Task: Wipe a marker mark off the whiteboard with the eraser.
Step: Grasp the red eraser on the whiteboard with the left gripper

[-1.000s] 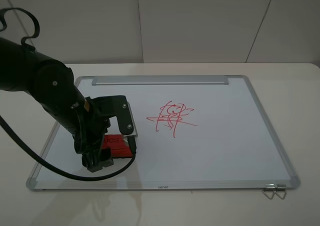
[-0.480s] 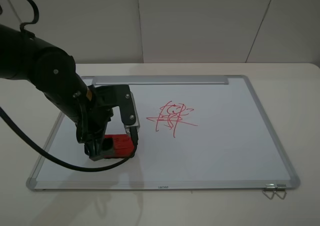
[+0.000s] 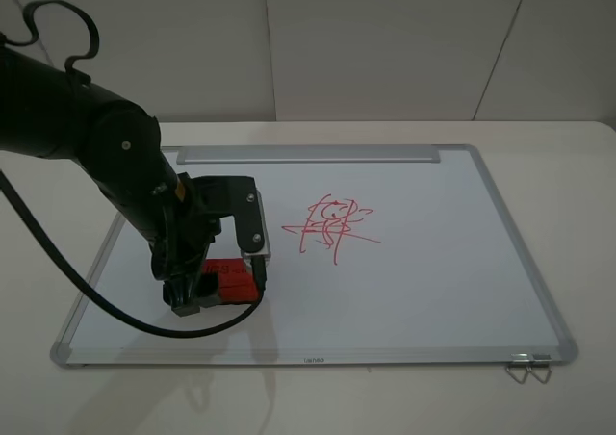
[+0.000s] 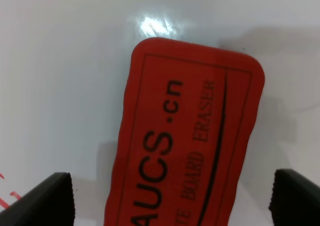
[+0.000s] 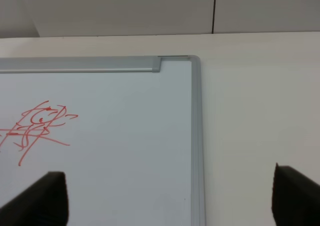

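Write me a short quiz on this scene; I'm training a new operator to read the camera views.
1. True or false: the eraser lies on the whiteboard with its printed red top facing up.
2. The left claw is: A) shut on the eraser; B) open, one finger on each side of the eraser, touching neither side; C) shut, holding nothing.
3. What does the right claw hold?
Key: 1 true; 2 B; 3 nothing, it is open.
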### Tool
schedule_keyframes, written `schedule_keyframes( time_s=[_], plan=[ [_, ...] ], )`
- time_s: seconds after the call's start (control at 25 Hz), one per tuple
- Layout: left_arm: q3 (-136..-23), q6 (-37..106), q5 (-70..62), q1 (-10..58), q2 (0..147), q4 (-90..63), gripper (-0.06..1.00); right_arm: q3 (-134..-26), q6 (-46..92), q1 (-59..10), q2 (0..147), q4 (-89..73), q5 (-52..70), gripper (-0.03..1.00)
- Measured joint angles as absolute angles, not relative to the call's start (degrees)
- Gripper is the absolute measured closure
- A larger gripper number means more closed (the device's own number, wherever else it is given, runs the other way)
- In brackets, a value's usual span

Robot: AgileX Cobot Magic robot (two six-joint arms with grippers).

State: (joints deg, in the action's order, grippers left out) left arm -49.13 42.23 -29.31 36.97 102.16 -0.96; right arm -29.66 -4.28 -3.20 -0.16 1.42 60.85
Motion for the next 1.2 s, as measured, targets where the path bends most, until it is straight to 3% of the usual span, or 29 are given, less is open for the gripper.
schedule_keyframes(
  time_s=[1.2],
  plan=[
    [-49.43,43.67,-28.19,36.97,105.23,-0.91,0.17,-29.66,-4.28,-3.20,-0.16,1.42,60.85,0.24]
  ],
)
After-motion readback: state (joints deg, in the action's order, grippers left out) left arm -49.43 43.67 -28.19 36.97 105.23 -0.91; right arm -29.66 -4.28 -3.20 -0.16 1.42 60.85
